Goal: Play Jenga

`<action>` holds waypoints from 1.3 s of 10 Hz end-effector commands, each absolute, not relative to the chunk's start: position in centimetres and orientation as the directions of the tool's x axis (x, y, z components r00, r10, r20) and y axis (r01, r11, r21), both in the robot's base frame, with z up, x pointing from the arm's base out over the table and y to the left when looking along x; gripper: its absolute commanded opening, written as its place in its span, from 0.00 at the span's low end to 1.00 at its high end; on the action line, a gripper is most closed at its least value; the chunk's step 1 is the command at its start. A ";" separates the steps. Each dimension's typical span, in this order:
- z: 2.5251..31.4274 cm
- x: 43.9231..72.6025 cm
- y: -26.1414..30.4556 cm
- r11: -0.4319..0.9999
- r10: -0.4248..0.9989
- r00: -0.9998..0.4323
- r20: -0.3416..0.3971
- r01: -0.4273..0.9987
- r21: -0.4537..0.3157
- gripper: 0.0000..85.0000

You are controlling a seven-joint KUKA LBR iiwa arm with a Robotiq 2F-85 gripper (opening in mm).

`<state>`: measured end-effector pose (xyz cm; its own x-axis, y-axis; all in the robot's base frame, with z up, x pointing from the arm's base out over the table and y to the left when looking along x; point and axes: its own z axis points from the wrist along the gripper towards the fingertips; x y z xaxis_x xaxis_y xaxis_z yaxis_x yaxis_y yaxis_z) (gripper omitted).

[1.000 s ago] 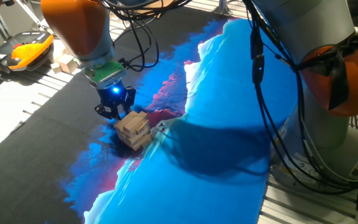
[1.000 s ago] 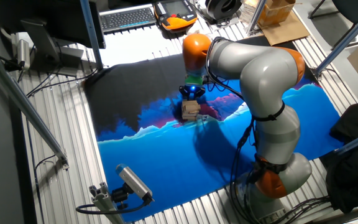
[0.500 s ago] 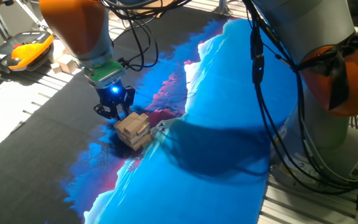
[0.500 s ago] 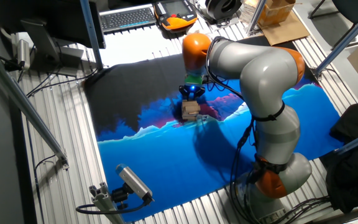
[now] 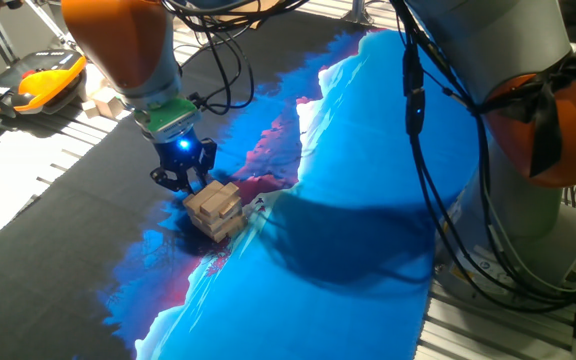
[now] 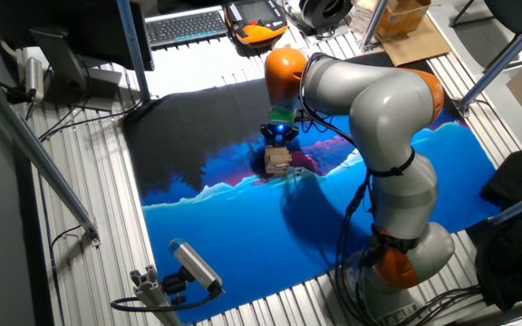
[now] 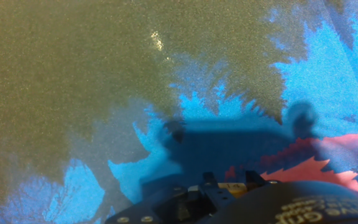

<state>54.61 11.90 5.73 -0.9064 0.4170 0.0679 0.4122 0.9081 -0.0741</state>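
Jenga (image 5: pixel 214 208) tower: low, pale wood, layers askew, on the blue-and-pink printed mat (image 5: pixel 368 200) near its black part | gripper (image 5: pixel 181 178): just beside the tower's upper layers, contact unclear; fingers partly shut | loose wooden blocks (image 5: pixel 103 102): well apart, at table edge

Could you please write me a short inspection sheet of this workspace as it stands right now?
Surface: mat, black and blue with pink patches, on a slatted table.
Job's things: Jenga tower, low, slightly askew, standing.
Clutter: loose blocks at the mat's edge.
Hand: hand low beside the tower; partly shut.
Cables: black cables along the arm.
Surroundings: keyboard, orange pendant, cardboard box.
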 end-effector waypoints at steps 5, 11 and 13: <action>5.7 54.6 11.9 0.906 0.420 -0.905 0.068 0.416 -0.074 0.20; 5.7 54.7 11.9 0.905 0.423 -0.904 0.064 0.418 -0.079 0.40; 5.7 54.7 11.9 0.904 0.425 -0.903 0.062 0.420 -0.080 0.40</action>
<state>54.66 11.86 5.73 -0.9032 0.4247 0.0617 0.4197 0.9041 -0.0802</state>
